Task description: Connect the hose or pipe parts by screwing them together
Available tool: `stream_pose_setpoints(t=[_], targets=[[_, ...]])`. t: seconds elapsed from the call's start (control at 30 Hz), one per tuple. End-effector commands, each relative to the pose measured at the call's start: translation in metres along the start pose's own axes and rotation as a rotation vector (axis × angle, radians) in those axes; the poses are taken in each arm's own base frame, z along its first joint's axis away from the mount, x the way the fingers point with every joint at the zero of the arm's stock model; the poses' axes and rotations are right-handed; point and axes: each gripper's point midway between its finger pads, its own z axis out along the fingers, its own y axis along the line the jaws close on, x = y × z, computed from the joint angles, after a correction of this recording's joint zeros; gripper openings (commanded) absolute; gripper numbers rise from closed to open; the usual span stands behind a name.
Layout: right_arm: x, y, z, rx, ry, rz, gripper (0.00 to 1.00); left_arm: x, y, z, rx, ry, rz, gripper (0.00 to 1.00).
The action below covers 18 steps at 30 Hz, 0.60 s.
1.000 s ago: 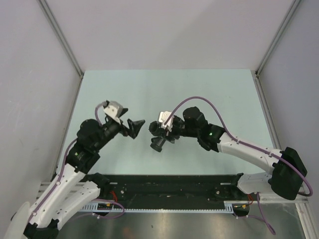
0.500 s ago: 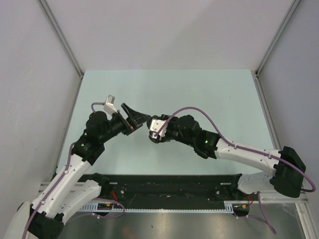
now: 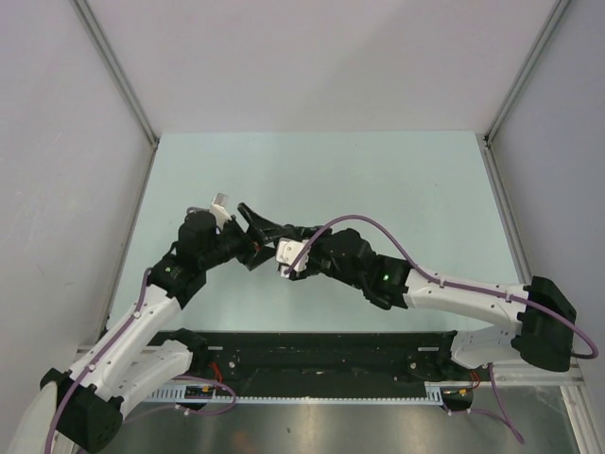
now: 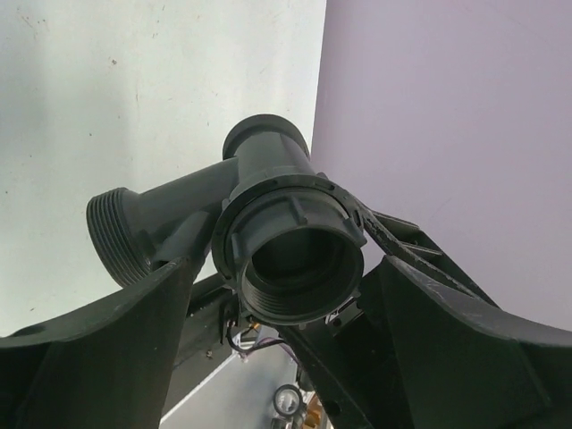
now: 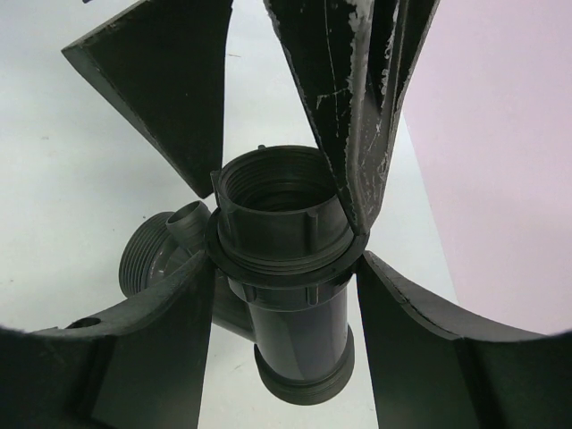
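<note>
A dark grey Y-shaped pipe fitting point(image 5: 299, 331) hangs above the table with my right gripper point(image 5: 286, 264) shut on its straight body, just under a flanged ring. A threaded collar piece point(image 4: 290, 259) sits on its top mouth. The side branch point(image 4: 121, 237) with its outer thread points away to the left. My left gripper point(image 4: 286, 268) is open and straddles that collar. In the right wrist view one of its fingers point(image 5: 357, 107) touches the collar rim, and the other one point(image 5: 161, 89) stands slightly off it. From above, both grippers meet at the fitting point(image 3: 269, 244).
The pale green table point(image 3: 378, 180) lies under the arms, with grey walls on three sides. A black rail point(image 3: 312, 359) runs along the near edge. A purple cable point(image 3: 378, 225) arches over the right arm.
Both arms came together at mid-table: the right one held the fitting nearly in place and turned it a little, the left gripper swung right around its collar. The left jaws have narrowed a little.
</note>
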Motion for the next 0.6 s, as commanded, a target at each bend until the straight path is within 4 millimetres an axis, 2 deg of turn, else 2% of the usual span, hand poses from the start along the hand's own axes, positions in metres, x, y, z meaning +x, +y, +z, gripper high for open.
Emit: stream_pose_setpoints(t=[0.0, 0.07, 0.1, 0.2, 0.27, 0.3, 0.37, 0.4, 0.43, 0.5, 0.57], targets=[[-0.017, -0.014, 0.001, 0.065, -0.050, -0.020, 0.00, -0.002, -0.014, -0.003, 0.038, 0.004, -0.017, 0.84], [-0.018, -0.009, 0.002, 0.046, -0.054, -0.026, 0.00, -0.003, -0.012, -0.002, 0.034, -0.005, 0.006, 0.77], [-0.017, -0.007, 0.003, 0.037, -0.052, -0.027, 0.00, -0.004, -0.011, -0.002, 0.031, -0.009, 0.019, 0.68], [-0.015, 0.003, 0.004, -0.007, -0.051, -0.030, 0.00, -0.007, -0.008, -0.001, 0.025, -0.023, 0.100, 0.48], [-0.015, 0.010, 0.005, -0.043, -0.061, -0.027, 0.00, -0.008, -0.004, 0.001, 0.020, -0.022, 0.166, 0.43], [-0.014, 0.011, 0.005, -0.056, -0.060, -0.024, 0.00, -0.007, -0.003, 0.001, 0.021, -0.016, 0.189, 0.33], [-0.015, 0.018, 0.005, -0.094, -0.077, -0.012, 0.00, -0.007, 0.000, 0.003, 0.019, -0.004, 0.272, 0.23], [-0.015, 0.018, 0.004, -0.102, -0.079, -0.005, 0.00, -0.007, 0.001, 0.004, 0.020, 0.002, 0.304, 0.13], [-0.019, 0.024, 0.004, -0.143, -0.109, 0.001, 0.00, -0.007, 0.004, 0.006, 0.015, 0.011, 0.365, 0.09], [-0.018, 0.023, 0.001, -0.166, -0.119, 0.026, 0.00, -0.007, 0.004, 0.006, 0.025, 0.025, 0.433, 0.00], [-0.023, 0.029, -0.004, -0.238, -0.170, 0.073, 0.00, -0.008, 0.003, 0.006, 0.040, 0.033, 0.542, 0.01]])
